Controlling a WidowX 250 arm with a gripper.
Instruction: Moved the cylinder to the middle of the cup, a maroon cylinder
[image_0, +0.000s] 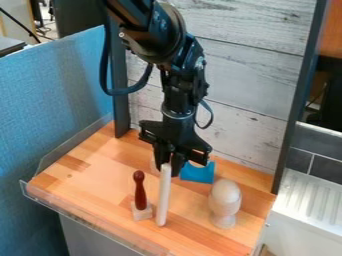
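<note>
Pale rod (163, 200) overlaps hand (169, 165), can't tell if gripped; blue obj. (198, 173) behind, pt. hidden.

Widest passage: bare wood on the table (90, 170), left of the maroon cylinder (140, 192) in the view, bounded by the clear rim (100, 219). The white rod (163, 197) stands just beside the cylinder and its pale base (141, 212), leaving a narrow slot. The gripper (169, 169) is at the rod's top, obstructing entry there from above. A moderate lane lies between rod and wooden goblet (224, 200); the blue item (198, 172) obstructs its rear. Behind, the plank wall (244, 105) and dark posts (288, 125) limit passage.
</note>
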